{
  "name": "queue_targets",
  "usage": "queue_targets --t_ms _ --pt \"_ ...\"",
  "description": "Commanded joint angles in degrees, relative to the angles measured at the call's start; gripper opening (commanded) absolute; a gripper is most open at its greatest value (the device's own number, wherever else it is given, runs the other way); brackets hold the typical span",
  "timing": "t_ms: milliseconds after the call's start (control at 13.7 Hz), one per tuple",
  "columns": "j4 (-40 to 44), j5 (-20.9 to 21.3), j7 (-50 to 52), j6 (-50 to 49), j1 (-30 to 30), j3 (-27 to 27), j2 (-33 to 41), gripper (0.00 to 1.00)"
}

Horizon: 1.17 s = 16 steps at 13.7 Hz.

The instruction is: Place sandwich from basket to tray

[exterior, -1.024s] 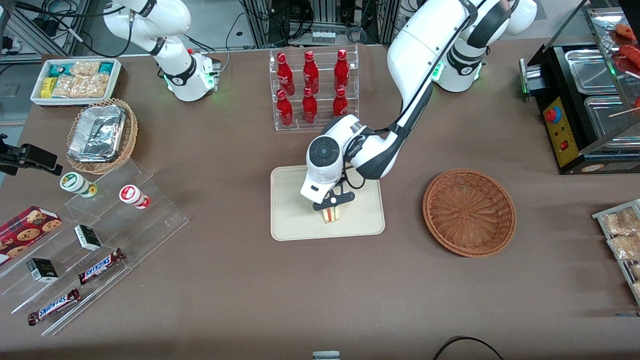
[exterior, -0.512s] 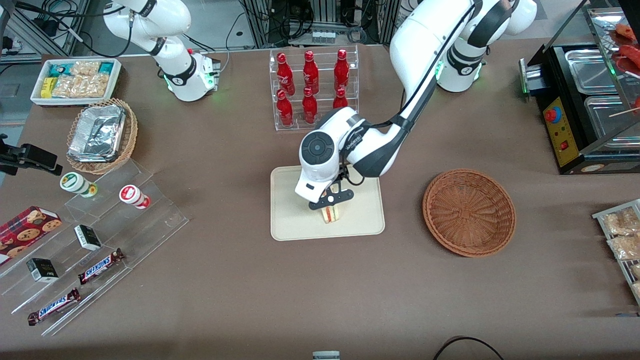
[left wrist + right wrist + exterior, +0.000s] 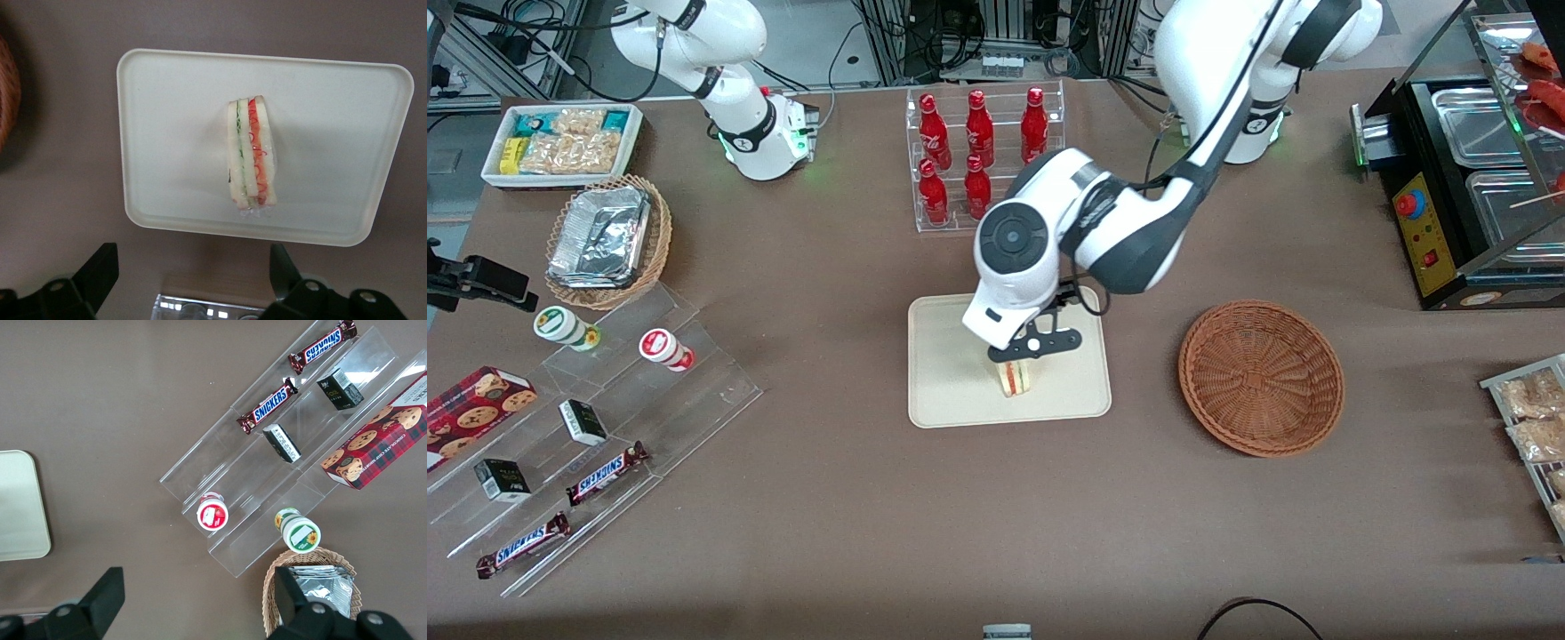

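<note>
My tool (image 3: 1024,354) hangs above the tray (image 3: 951,391), directly over the sandwich (image 3: 1015,378), fingers (image 3: 100,273) spread wide and gripping nothing. The sandwich stands on edge on the tray, cut layers of red and green facing up toward my wrist camera. The basket (image 3: 1261,377) sits on the counter (image 3: 996,516) beside the tray, toward the working arm's end, apart from it.

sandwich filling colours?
Red and green layers between pale bread on the sandwich; clearest in left wrist view.
</note>
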<state>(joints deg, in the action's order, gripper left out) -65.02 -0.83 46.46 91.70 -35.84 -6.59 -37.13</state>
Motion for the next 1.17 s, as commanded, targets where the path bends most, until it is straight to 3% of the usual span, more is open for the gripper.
queue_targets --t_ms 0,146,585,732,1098 --pt "-4.56 0.30 -6.63 -4.41 3.65 0.26 6.26 1.00" --pt "-10.63 0.56 -9.34 -4.42 7.51 0.26 10.48 1.00" --pt "-23.99 0.48 -32.35 -5.30 19.73 0.26 24.18 1.00" --pt "-24.54 0.65 -41.67 -6.78 23.52 0.35 27.01 1.00" --pt "-24.54 4.08 -52.15 -9.87 31.24 0.00 31.85 1.00"
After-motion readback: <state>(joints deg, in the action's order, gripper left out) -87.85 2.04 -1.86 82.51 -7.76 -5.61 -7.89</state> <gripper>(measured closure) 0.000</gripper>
